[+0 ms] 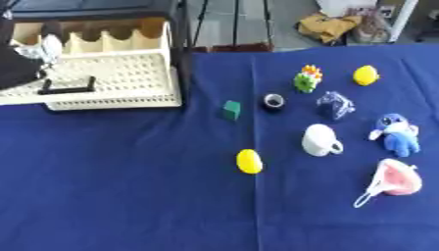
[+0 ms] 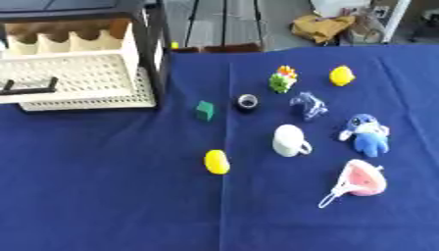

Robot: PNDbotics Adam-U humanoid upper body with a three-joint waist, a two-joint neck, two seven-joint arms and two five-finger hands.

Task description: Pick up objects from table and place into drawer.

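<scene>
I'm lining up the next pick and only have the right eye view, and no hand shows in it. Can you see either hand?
Observer: Yes. In the left eye view the left hand shows at the picture's left edge, over the open drawer.
Operator: Is it by the drawer's handle?
Observer: It is farther back than the black handle, toward that handle's left end. The handle's full length shows there. I cannot tell whether they touch.
</scene>
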